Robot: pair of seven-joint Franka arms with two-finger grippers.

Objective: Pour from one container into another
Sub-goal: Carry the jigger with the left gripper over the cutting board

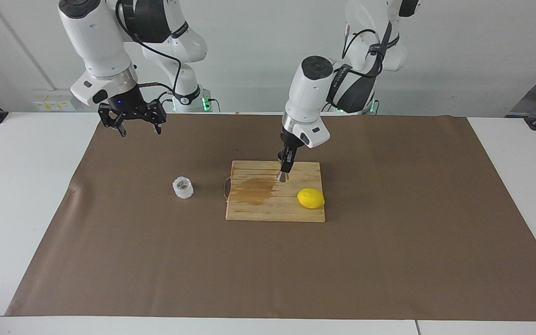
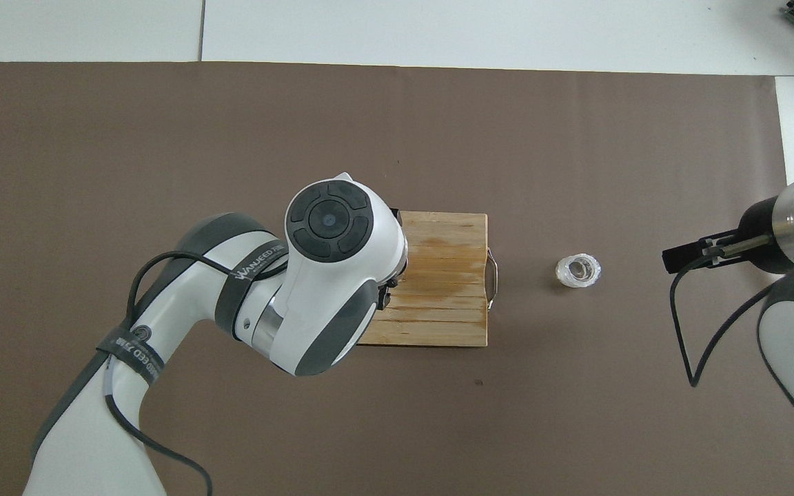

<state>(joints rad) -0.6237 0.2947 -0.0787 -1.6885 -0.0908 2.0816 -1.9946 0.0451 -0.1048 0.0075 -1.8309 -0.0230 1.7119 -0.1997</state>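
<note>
Fingers of the right gripper (image 1: 138,130) spread apart, empty, raised over the brown mat (image 1: 389,242) near the right arm's end of the table (image 1: 21,195).

Glass cup (image 1: 183,187): small, clear, faceted; upright on the mat, between the right gripper and the cutting board, well apart from both grippers.

Cutting board (image 1: 268,207): wooden, metal handle toward the cup, darker stain on its surface.

Left gripper (image 1: 284,172): fingers clenched on the jigger (image 1: 281,176), a small silvery cone hanging below the fingertips, over the middle of the board. It is held clear above the board. In the overhead view the left arm covers the jigger and lemon.

Lemon (image 1: 311,198): yellow, lying on the board toward the left arm's end, apart from the jigger.
</note>
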